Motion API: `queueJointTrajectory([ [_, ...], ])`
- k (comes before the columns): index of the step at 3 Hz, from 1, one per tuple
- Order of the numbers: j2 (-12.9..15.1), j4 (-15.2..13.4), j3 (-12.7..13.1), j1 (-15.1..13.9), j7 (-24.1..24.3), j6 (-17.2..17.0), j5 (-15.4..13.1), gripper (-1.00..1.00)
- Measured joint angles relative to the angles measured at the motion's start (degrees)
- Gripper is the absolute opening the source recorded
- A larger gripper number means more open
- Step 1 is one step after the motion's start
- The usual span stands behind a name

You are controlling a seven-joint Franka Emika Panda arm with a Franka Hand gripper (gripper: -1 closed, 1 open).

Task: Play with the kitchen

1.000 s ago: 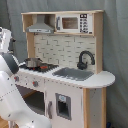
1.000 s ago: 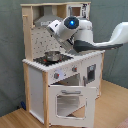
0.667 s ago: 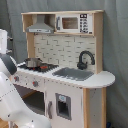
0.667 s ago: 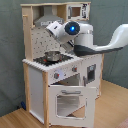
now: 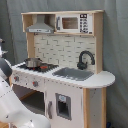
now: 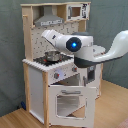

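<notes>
In the first exterior view the kitchen (image 5: 65,65) fills most of the picture, standing against a grey curtain (image 5: 116,40). Across its top run one grey hood (image 5: 40,26) and one toy microwave (image 5: 74,23) with a keypad. Below them is the dotted backsplash (image 5: 57,49). On the counter stand one black faucet (image 5: 85,59), one grey sink (image 5: 74,73) and one stovetop (image 5: 36,66), which carries a single metal pot (image 5: 32,62) beside a red burner (image 5: 45,66). Two knobs (image 5: 35,83) show on the front panel. One small door with a dark window (image 5: 63,106) sits lower down. The robot arm (image 5: 12,102), white and bulky, blocks the lower corner at the first exterior view's left and covers part of the oven opening there. The gripper does not show in this view.

In the second exterior view the kitchen (image 6: 37,80) stands on a wooden floor (image 6: 110,110). Its white windowed oven door (image 6: 67,102) hangs open and tilts outward. The pot (image 6: 51,56) is on the stovetop. The robot arm (image 6: 82,47) reaches in from the second exterior view's right, across the counter. A joint with a blue light (image 6: 74,44) is turned toward the camera. The arm hides the faucet, the sink and part of the backsplash. Its far end lies near the pot, under the hood. Whether the claw is open, closed or holding anything, I cannot tell.
</notes>
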Motion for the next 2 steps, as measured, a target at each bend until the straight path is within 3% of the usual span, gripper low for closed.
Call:
queueJointTrajectory([
  [1, -2.46, -0.56, 0.02, 1.64, -2.4, 3.02, -3.85, 1.0],
  [2, -2.78, -3.14, 0.01, 2.7, -2.7, 6.71, -7.29, 1.0],
])
